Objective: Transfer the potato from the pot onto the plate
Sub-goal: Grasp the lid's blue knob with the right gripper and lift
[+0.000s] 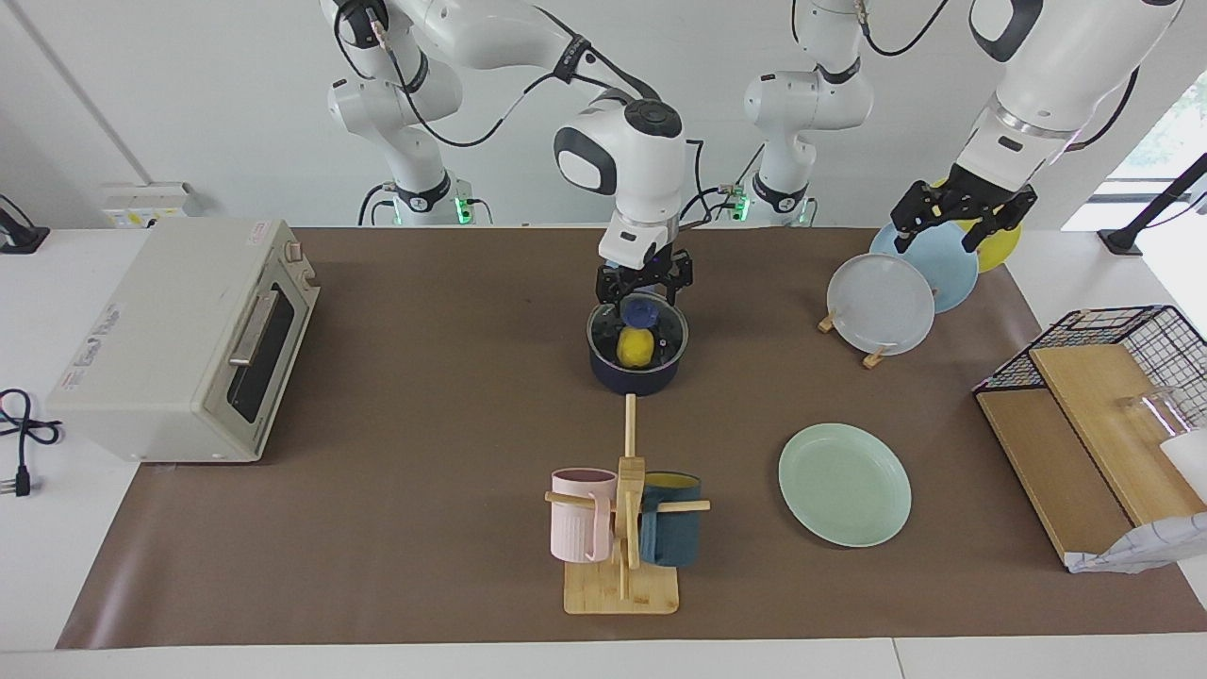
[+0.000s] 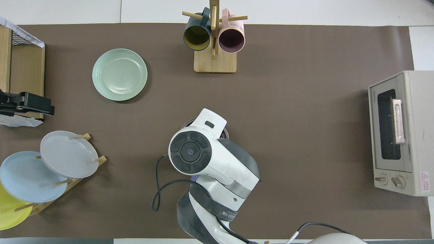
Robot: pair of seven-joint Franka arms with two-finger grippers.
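The navy pot [image 1: 638, 375] stands mid-table with a glass lid [image 1: 665, 332] and blue knob [image 1: 642, 310] on it. The yellow potato [image 1: 636, 349] lies inside and shows through the lid. My right gripper [image 1: 644, 290] is open just above the knob, one finger to each side. In the overhead view the right arm hides the pot and potato. The mint-green plate [image 1: 845, 484] lies empty, farther from the robots than the pot and toward the left arm's end; it also shows in the overhead view [image 2: 119, 74]. My left gripper [image 1: 962, 219] waits open over the plate rack.
A toaster oven [image 1: 179, 339] stands at the right arm's end. A mug rack [image 1: 622, 528] with a pink and a teal mug stands farther from the robots than the pot. A plate rack [image 1: 882, 304] and a wire basket with wooden boards [image 1: 1103, 415] are at the left arm's end.
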